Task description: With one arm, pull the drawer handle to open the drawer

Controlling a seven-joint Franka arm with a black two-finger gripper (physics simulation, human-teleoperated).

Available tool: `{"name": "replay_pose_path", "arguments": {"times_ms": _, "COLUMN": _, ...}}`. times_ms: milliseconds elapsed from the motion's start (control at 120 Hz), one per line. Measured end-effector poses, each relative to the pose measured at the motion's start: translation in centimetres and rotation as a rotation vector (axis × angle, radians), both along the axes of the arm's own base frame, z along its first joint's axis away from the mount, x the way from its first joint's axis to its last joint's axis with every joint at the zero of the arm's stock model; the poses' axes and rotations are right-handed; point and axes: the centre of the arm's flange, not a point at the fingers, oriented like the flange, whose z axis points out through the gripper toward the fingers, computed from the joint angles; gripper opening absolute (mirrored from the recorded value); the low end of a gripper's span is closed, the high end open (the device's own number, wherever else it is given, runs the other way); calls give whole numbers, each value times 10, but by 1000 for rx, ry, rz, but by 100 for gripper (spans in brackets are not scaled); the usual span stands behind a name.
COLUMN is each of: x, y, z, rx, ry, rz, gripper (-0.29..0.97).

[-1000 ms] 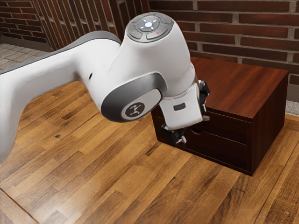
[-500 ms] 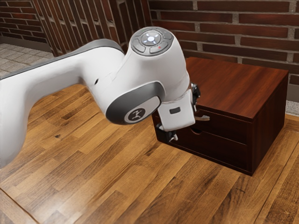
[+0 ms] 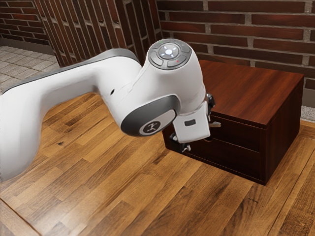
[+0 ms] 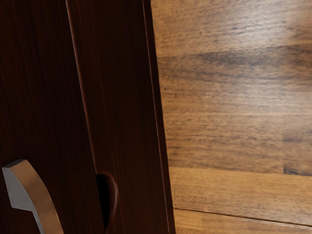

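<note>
Pincer (image 3: 208, 118) at drawer handle (image 3: 215, 125) — largely hidden behind arm (image 3: 147, 93), spread or pinching, cannot tell

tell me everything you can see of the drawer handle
The handle is a flat, curved bar of pale grey metal standing out from the dark wooden front of the upper drawer. In the exterior view its end juts out just beside the gripper; whether that touches it is hidden.
</note>
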Motion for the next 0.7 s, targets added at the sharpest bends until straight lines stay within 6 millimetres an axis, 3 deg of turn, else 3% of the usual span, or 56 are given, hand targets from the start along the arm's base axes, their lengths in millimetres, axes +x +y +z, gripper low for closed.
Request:
{"name": "replay_pose_path", "arguments": {"times_ms": 308, "x": 2, "y": -2, "z": -9, "rx": 38, "ry": -31, "rz": -21, "gripper": 68}}
{"name": "replay_pose_path", "arguments": {"times_ms": 600, "x": 4, "y": 5, "z": -13, "rx": 38, "ry": -79, "rz": -29, "gripper": 68}}
{"name": "replay_pose_path", "arguments": {"times_ms": 700, "x": 2, "y": 18, "z": -20, "rx": 43, "ry": -74, "rz": -13, "gripper": 68}}
